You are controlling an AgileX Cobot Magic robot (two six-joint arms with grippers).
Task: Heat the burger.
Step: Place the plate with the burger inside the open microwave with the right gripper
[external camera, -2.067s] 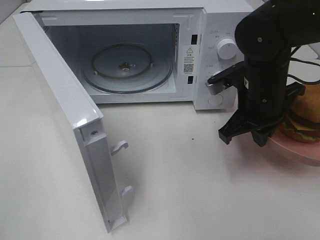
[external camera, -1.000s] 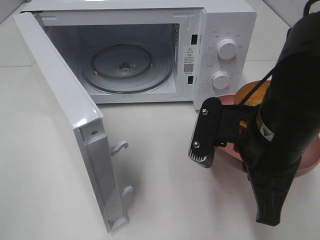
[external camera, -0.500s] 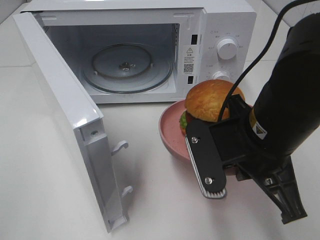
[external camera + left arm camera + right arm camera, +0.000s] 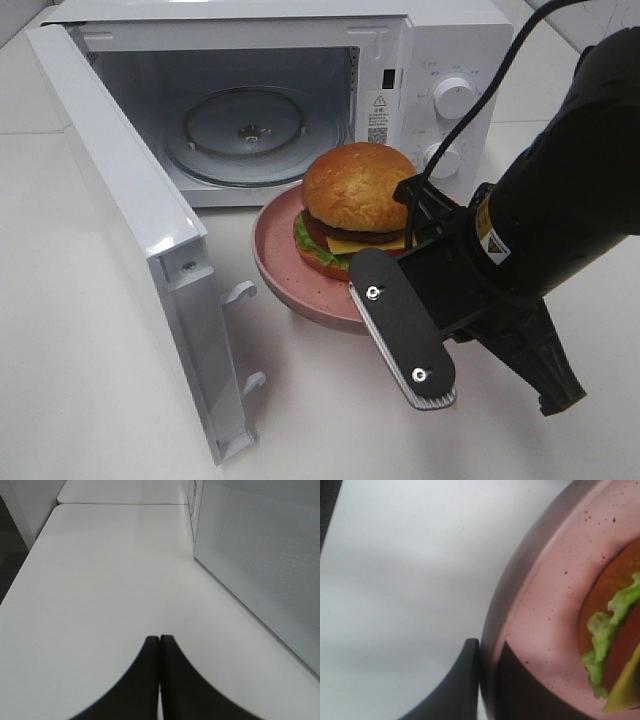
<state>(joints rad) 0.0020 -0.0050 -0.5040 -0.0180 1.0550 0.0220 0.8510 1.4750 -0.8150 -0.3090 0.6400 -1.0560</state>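
The burger [image 4: 355, 205], with its golden domed bun, lettuce and cheese, sits on a pink speckled plate [image 4: 275, 255] held just above the table in front of the open microwave [image 4: 440, 40]. My right gripper [image 4: 365, 290] is shut on the plate's near right rim. The right wrist view shows its fingers [image 4: 489, 647] clamped over the plate's edge [image 4: 545, 605], with lettuce of the burger [image 4: 607, 625] beyond. My left gripper [image 4: 160, 639] is shut on nothing, low over the white table beside the microwave door [image 4: 260, 555].
The microwave door [image 4: 120, 180] swings out wide to the left, its latch hooks facing the plate. A glass turntable [image 4: 250, 125] lies inside the cavity. Two knobs [image 4: 455, 97] sit on the control panel at the right.
My right gripper has carried the plate and burger leftward, from beside the control panel to in front of the microwave opening. The microwave door has not moved.
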